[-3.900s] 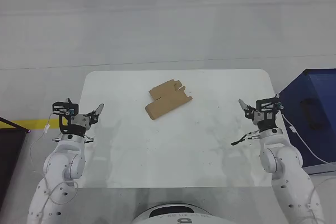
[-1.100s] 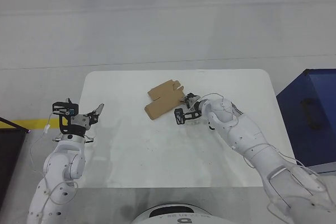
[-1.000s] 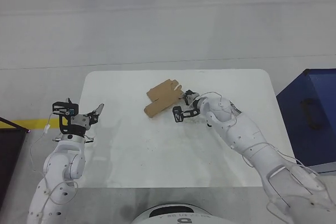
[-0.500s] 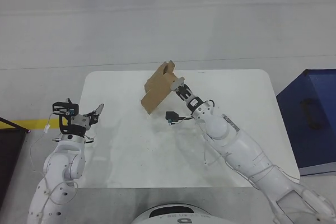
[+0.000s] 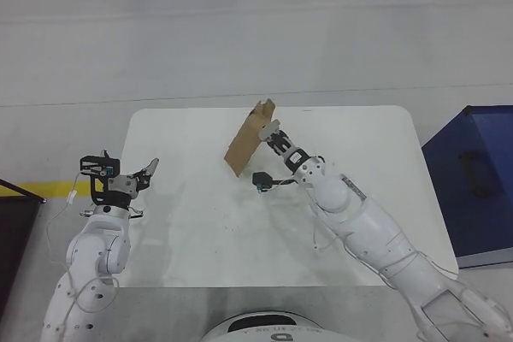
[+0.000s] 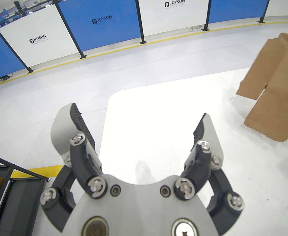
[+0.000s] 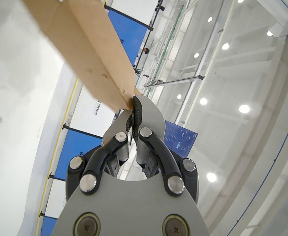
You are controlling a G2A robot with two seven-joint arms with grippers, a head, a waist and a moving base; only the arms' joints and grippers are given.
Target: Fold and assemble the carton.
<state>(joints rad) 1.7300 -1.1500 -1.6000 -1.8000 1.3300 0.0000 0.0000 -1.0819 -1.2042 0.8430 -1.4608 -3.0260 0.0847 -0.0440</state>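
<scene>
I have the right gripper (image 7: pixel 131 106) pinched shut on one edge of the flat carton (image 5: pixel 246 141), holding it tilted up over the far middle of the table (image 5: pixel 197 248), presumably so the flaps hang free for folding (my guess); the left gripper (image 6: pixel 139 124) hovers near the table's left edge, fingers spread, holding nothing.

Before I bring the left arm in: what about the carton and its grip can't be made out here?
Left wrist view: the carton is cut off by the frame edge.
Right wrist view: fingers of the right gripper hide how deep the card sits, and the card's far end leaves the frame.
Top view: the carton is seen nearly edge-on, so whether its low corner touches the table is unclear.
</scene>
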